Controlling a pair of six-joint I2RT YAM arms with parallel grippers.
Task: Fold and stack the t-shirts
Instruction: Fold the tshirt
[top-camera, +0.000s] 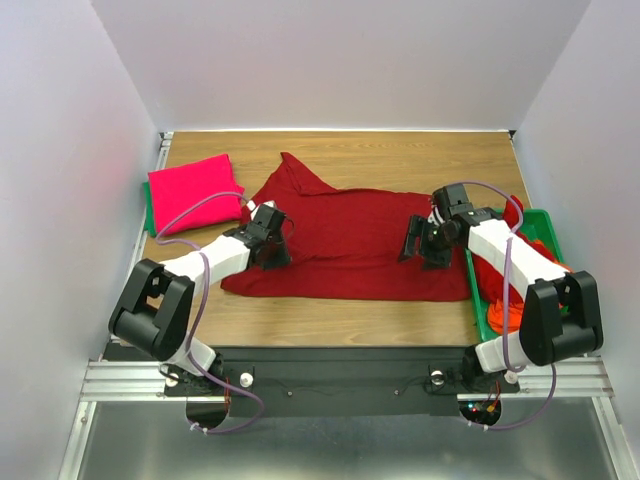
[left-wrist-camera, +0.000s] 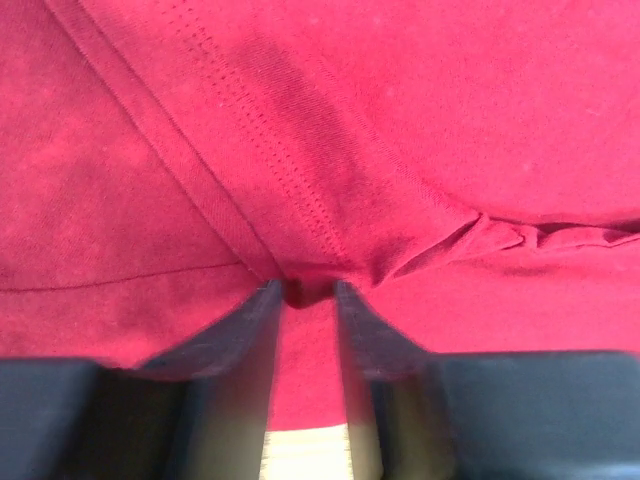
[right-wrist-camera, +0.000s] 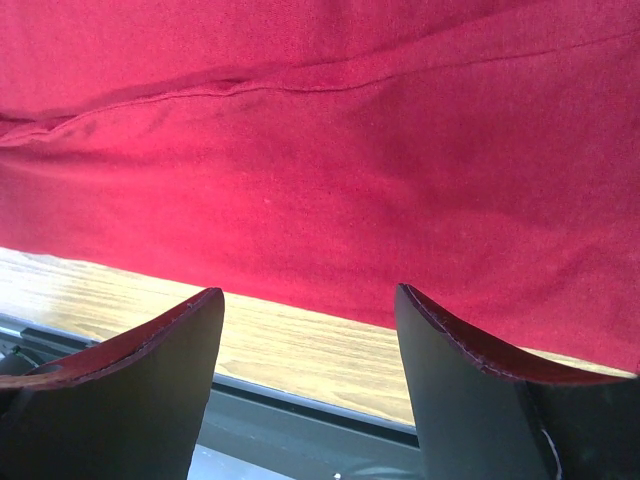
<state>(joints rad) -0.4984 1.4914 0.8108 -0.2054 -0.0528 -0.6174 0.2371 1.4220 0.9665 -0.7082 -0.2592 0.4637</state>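
on table (top-camera: 400, 160): left jaws closing on dark red shirt (top-camera: 350, 235); right jaws spread; pink shirt (top-camera: 190, 190), green tray (top-camera: 479, 300) flanking.

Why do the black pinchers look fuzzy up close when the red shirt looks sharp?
Left wrist view: the left end effector sits too near the lens, so it blurs, while the dark red t-shirt shows crisp stitching. Right wrist view: the right end effector is only slightly soft, and the table wood grain looks clear. Top view: even light, all sharp.
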